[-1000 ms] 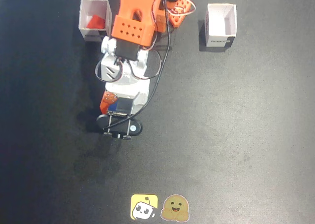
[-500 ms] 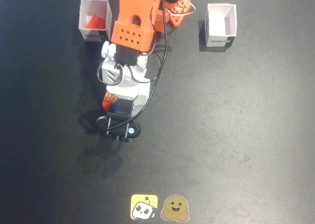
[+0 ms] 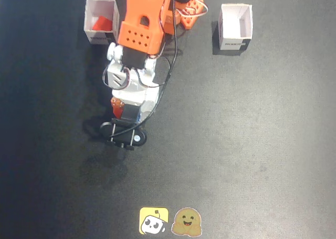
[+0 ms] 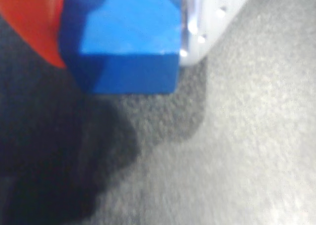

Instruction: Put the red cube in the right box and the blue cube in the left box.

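Gripper state: in the wrist view the two-finger gripper (image 4: 123,42) has its fingers pressed against the small solid bright blue cube (image 4: 131,42), an orange finger (image 4: 34,22) on the view's left and a pale finger (image 4: 207,22) on the right, both touching it.
Blue cube position: pinched between the fingers, low over the dark grey mat (image 4: 237,151); whether its base touches the mat I cannot tell.
Red cube position: the small bright red-orange cube (image 3: 101,23) sits inside the white open-topped card box with pinkish inner walls (image 3: 100,38), upper left in the fixed view.
Empty box: the twin white card box with grey-shaded inner walls (image 3: 235,40) stands upper right in the fixed view, well apart from the arm, nothing visible inside.
Why held so: my reading is that the red half is done and the blue cube is gripped for carrying to the empty box.
Arm: the orange-and-white arm (image 3: 137,37) reaches down the fixed view from the top edge.
Hidden: in the fixed view the arm's own body covers the blue cube.
Unclear: wrist view is blurred; fingers cut off at the top edge; box labels unreadable.
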Robot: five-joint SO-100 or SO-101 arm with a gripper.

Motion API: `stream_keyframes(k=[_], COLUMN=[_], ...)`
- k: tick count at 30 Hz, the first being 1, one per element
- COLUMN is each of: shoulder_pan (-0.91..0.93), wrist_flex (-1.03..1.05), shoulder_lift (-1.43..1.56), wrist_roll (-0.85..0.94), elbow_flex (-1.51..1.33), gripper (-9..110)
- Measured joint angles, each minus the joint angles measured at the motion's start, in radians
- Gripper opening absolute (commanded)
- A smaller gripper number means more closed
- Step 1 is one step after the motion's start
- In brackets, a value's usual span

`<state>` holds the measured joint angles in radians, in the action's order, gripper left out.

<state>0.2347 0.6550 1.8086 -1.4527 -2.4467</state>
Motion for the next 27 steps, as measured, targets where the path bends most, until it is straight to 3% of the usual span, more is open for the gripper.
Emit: stream_keyframes(k=[13,27], shoulder_pan=[-0.078,-0.348], wrist_flex=[0.291,0.549], shoulder_lift=[0.282,0.503], wrist_roll=[-0.011,-0.084], elbow_flex=[0.000,0.002], gripper=[12,12])
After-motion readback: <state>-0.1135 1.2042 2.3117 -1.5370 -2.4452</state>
